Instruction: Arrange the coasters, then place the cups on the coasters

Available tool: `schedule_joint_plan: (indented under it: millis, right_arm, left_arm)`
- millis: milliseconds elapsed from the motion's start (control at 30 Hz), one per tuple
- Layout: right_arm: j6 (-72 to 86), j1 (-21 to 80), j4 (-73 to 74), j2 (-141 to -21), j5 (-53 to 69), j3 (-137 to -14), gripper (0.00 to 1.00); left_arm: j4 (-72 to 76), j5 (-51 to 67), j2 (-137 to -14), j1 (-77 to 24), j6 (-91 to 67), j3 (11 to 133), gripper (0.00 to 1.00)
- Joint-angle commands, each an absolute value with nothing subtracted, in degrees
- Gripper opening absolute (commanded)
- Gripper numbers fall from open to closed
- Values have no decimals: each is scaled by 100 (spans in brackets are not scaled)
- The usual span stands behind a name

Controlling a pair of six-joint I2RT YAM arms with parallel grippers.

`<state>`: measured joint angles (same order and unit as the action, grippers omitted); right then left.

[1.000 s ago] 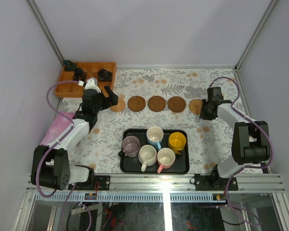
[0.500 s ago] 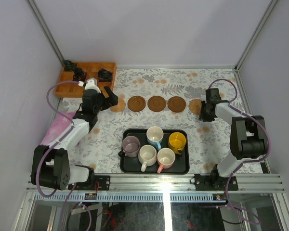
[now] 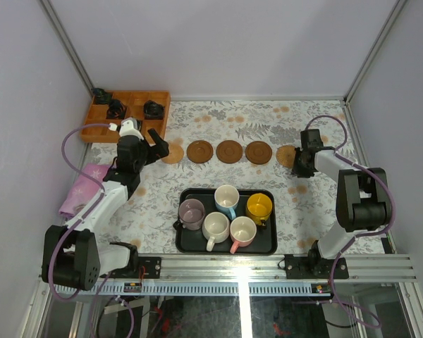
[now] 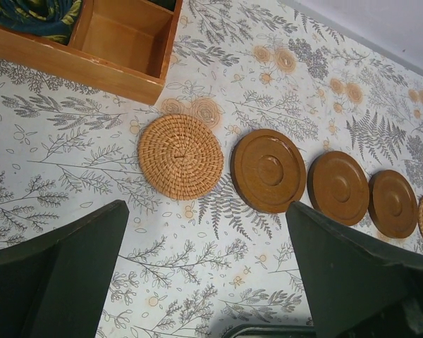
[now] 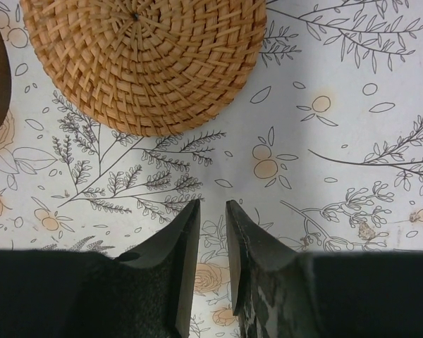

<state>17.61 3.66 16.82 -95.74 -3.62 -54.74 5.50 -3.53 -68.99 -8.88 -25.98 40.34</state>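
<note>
Coasters — three round brown wooden discs (image 3: 229, 151) between two woven rattan ones (image 3: 173, 155) — line up at 12 o'clock from the mugs (image 3: 216, 225) on the black tray (image 3: 266, 241). Left gripper (image 4: 206, 208) gapes, released; right gripper (image 5: 213, 208) barely parted, empty.

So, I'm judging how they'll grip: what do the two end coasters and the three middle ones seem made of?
End coasters: likely woven rattan or straw, matte; coiled basket weave shows. Middle coasters: smooth brown wood, perhaps plastic, satin; concentric rings, faint sheen, no grain visible.
</note>
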Motion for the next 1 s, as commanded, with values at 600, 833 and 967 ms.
schedule_joint_plan:
  millis: [600,833,967]
  right_arm:
    - [1858,412,1493,-9853,-725,-5632,29]
    - [1850,411,1443,-10026,-731,-5761,29]
    - [1845,409,1382,-10172,-733,-5855,29]
  left_arm:
    - [572,-529,-6804,-837,-2579,3920,95]
    - [576,-528,-6835,-836,-2585,3922,95]
    - [552,-553,-6846,-834,-2567,3929,95]
